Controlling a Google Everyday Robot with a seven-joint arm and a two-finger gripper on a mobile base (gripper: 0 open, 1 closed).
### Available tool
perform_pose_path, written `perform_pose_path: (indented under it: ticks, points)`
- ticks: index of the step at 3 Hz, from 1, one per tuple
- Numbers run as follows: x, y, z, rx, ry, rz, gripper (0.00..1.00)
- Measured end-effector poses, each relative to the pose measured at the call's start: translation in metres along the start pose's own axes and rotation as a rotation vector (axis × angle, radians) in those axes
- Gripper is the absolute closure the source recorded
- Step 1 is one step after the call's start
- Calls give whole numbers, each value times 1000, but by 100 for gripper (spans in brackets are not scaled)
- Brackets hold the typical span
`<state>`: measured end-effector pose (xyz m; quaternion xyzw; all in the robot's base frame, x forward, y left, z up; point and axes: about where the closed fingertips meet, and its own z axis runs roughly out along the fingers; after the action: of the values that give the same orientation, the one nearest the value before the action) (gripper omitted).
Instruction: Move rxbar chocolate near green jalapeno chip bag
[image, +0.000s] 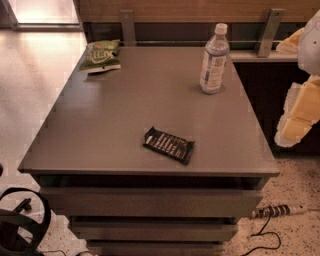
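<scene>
Rxbar chocolate (169, 145) is lying flat on the grey table (100, 130), close to the front edge and a bit right of center. It's turned at a slight angle with nothing touching it. Just under that edge are the drawer fronts (150, 200), and a power strip (277, 210) sits on the floor off to the right. The gripper (301, 112) hangs past the table's right side, well away from the bar, and it's released. Further back on the right, a clear water bottle (214, 60) stands upright. Green jalapeno chip bag (100, 56) is way back in the far left corner, well apart from the bar.
</scene>
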<state>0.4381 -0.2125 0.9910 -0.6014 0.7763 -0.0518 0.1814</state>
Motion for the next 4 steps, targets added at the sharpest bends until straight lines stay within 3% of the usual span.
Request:
perform_pose_path:
  ticks: [1, 2, 4]
  points:
    - [0, 0, 0, 0, 0, 0, 0]
    - [-3, 4, 22, -43, -77, 22, 0]
    - [-26, 35, 105, -149, -391, 151, 0]
